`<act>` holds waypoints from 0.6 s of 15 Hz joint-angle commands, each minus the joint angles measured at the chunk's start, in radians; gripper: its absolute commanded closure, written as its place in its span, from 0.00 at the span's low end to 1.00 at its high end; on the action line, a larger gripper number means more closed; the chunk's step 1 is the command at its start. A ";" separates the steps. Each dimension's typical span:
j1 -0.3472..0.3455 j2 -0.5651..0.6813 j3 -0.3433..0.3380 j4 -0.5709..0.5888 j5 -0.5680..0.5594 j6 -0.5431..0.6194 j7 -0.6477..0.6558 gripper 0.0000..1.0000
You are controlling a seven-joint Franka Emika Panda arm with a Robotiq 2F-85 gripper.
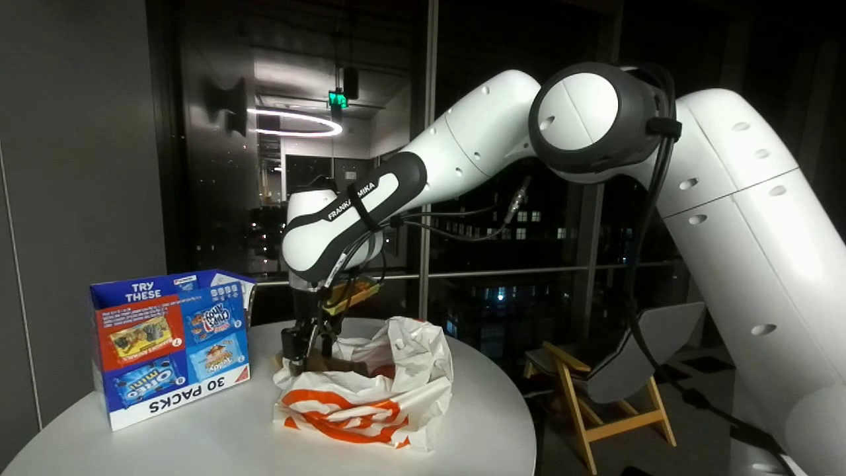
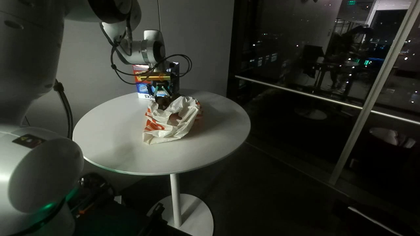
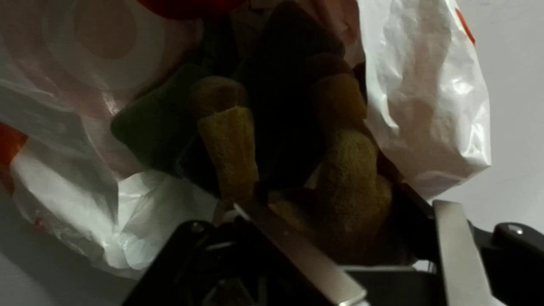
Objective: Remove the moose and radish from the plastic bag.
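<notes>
The moose (image 3: 350, 178), a brown soft toy with tan legs, lies between my gripper's fingers in the wrist view. Both fingers flank its body closely; whether they press on it is too dark to tell. In both exterior views my gripper (image 1: 310, 362) points down at the rim of the plastic bag (image 1: 370, 403), on the side towards the box. A brown part of the moose (image 1: 337, 365) shows at the bag's opening. Deeper in the bag, a red rounded shape (image 3: 191, 6), apparently the radish, is cut off by the wrist view's top edge. A green soft piece (image 3: 155, 117) lies beside the moose.
A blue printed snack box (image 1: 172, 344) stands upright on the round white table (image 2: 108, 137), close to the gripper. The bag's crumpled wall (image 1: 423, 357) rises on the side away from the box. A wooden-framed chair (image 1: 615, 423) stands beyond the table.
</notes>
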 commanded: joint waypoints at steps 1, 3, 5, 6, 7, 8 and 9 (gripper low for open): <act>-0.013 0.000 0.008 0.027 0.039 -0.024 -0.002 0.56; -0.021 -0.006 0.010 0.026 0.060 -0.020 -0.005 0.72; -0.030 -0.011 0.012 0.027 0.085 -0.021 -0.007 0.88; -0.035 -0.013 0.014 0.028 0.099 -0.023 -0.008 0.91; -0.039 -0.015 0.013 0.027 0.110 -0.021 -0.006 0.92; -0.045 -0.018 0.015 0.027 0.124 -0.022 -0.009 0.93; -0.048 -0.023 0.015 0.026 0.135 -0.022 -0.007 0.93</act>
